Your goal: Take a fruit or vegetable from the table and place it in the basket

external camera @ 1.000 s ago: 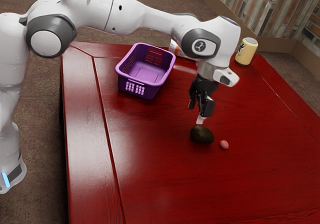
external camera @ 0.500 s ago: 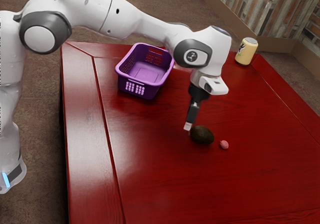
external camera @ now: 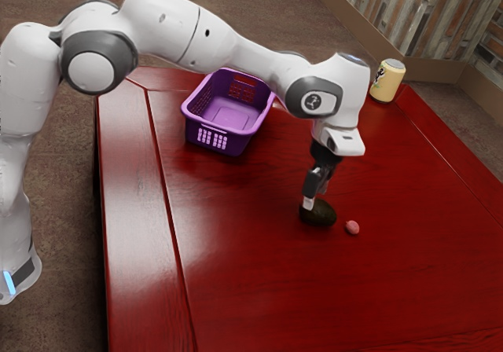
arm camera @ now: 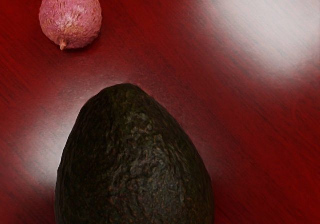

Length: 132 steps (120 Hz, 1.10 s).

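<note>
Down toward the avocado (external camera: 322,215), just lower right of the exterior view's centre, my gripper (external camera: 314,199) has moved, its opening unreadable to me; I'd centre it across the avocado's narrower width before squeezing.

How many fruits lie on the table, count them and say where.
2: the avocado, right under the hand, and the small pink fruit beside it, toward the exterior view's right. The arm could hide more.
</note>
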Motion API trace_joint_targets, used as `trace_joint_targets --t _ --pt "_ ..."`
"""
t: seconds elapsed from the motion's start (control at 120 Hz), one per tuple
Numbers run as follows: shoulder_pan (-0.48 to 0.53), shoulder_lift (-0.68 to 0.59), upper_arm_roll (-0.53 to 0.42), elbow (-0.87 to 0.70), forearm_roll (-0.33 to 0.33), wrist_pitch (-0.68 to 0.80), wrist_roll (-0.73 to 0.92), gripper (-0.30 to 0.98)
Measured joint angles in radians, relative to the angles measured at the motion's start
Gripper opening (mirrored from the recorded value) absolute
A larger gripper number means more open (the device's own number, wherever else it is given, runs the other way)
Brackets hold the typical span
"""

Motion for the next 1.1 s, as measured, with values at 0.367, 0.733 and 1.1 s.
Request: trace_joint_targets --t 0.367,0.733,1.1 --pt "0.01 0.03 -0.017 0.018 -0.01 0.048 0.094 0.64" --pt "0.007 0.042 -0.016 -0.024 -0.04 0.082 0.142 0.64" --pt "0.012 0.059 -0.015 -0.035 -0.112 0.112 0.167 0.51"
